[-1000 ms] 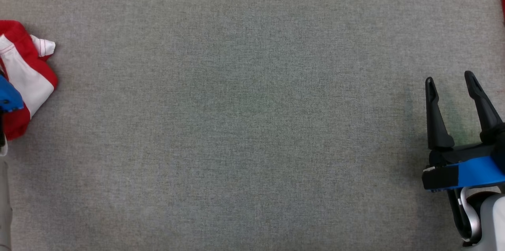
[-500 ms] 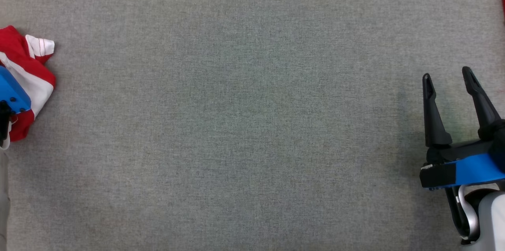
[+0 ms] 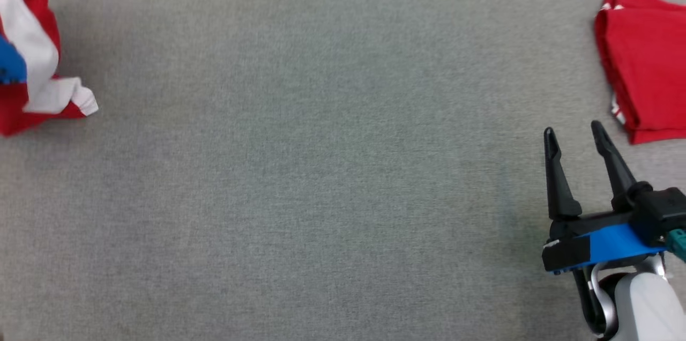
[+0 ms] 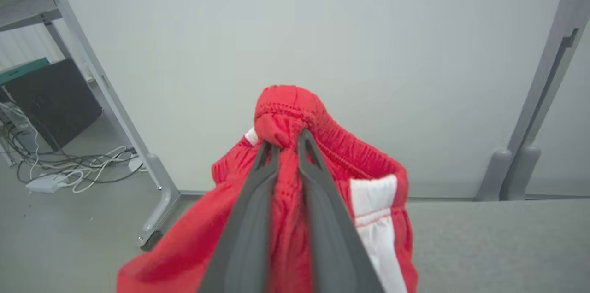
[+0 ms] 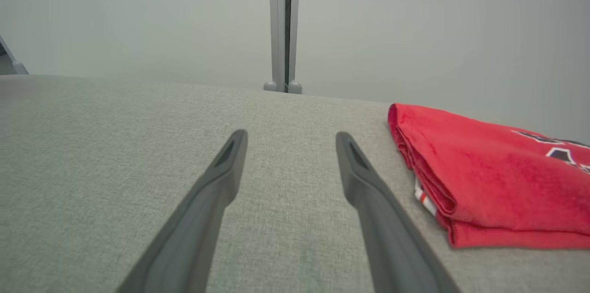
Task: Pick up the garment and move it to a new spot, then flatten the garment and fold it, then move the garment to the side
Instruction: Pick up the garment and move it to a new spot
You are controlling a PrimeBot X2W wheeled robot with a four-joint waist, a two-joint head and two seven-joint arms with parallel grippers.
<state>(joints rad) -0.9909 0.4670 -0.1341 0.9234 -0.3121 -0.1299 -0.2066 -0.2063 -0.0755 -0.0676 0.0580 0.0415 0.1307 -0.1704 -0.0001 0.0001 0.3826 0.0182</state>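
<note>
The garment (image 4: 286, 108) is a red pair of shorts with white side panels. My left gripper (image 4: 288, 138) is shut on its bunched elastic waistband, and the cloth hangs down around the fingers. In the head view the garment (image 3: 32, 51) hangs at the far left edge, beside the left gripper's blue housing (image 3: 8, 65), with its white hem touching the grey table (image 3: 321, 169). My right gripper (image 3: 573, 132) stands open over the table at the lower right, holding nothing. The right wrist view shows the right gripper (image 5: 290, 138) with bare table between its fingers.
A folded red garment (image 3: 643, 73) lies at the back right, just beyond the right fingertips, and shows as a folded red stack (image 5: 484, 178) in the right wrist view. Off the table's left end stand a metal frame leg (image 4: 138, 155) and floor cables (image 4: 69, 168).
The head camera has tilted up, bringing the table's far edge and the folded red garment into view. The left gripper has shut on the shorts and raised them from a crumpled heap.
</note>
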